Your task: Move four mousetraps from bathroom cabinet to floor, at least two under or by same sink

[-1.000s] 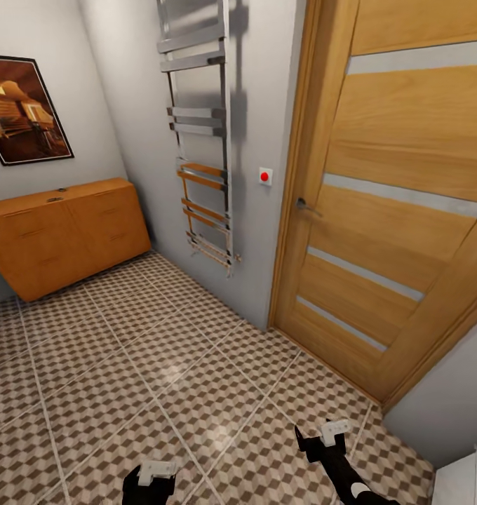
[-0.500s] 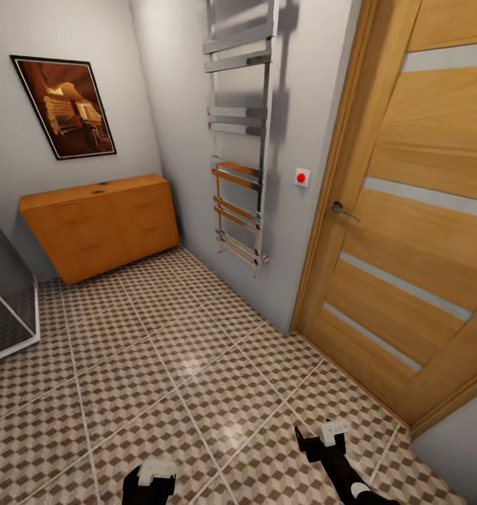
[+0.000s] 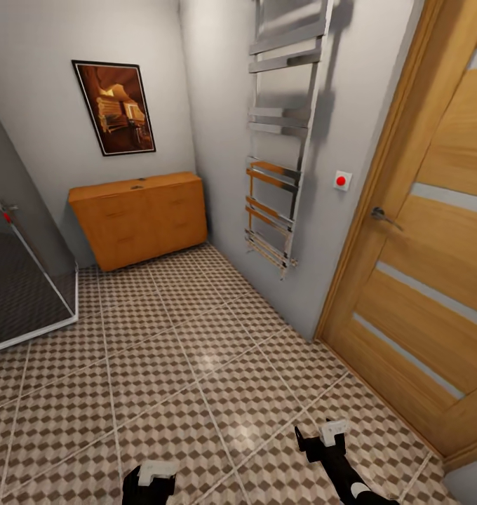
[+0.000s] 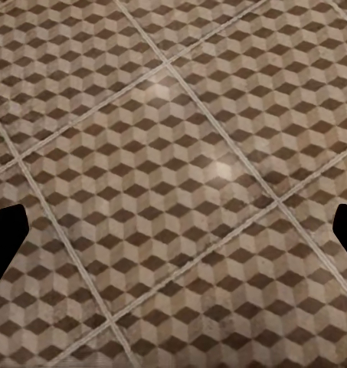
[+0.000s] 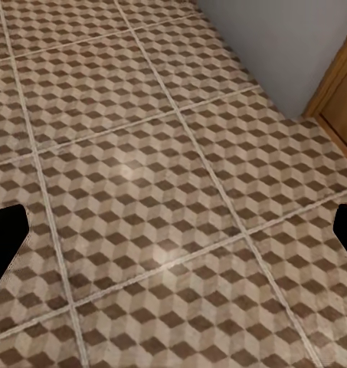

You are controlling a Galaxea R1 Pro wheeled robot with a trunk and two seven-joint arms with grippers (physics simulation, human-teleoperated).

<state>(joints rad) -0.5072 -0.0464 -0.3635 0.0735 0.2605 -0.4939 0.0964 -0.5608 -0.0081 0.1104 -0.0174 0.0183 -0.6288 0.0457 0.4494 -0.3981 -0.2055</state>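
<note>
The low orange-brown cabinet [image 3: 140, 217] stands against the far wall under a framed picture, its drawer fronts shut. Tiny dark things lie on its top, likely the mousetraps. The sink is out of view. The cube-patterned bathroom floor [image 3: 196, 365] stretches from me to the cabinet. My left gripper [image 3: 149, 482] and right gripper [image 3: 321, 439] hang low over the tiles close to me, far from the cabinet. In the left wrist view my left gripper [image 4: 173, 238] is open over bare tiles. In the right wrist view my right gripper [image 5: 173, 238] is open too.
A dark glass shower enclosure [image 3: 21, 280] stands at the left beside the cabinet. A metal towel rail [image 3: 280, 140] hangs on the right-hand wall, with a red button [image 3: 342, 180] and a pale wooden door [image 3: 428, 280] past it.
The whole view has turned left. The cabinet now sits further right in the picture, and the shower enclosure has come into view. Both grippers hold the same pose.
</note>
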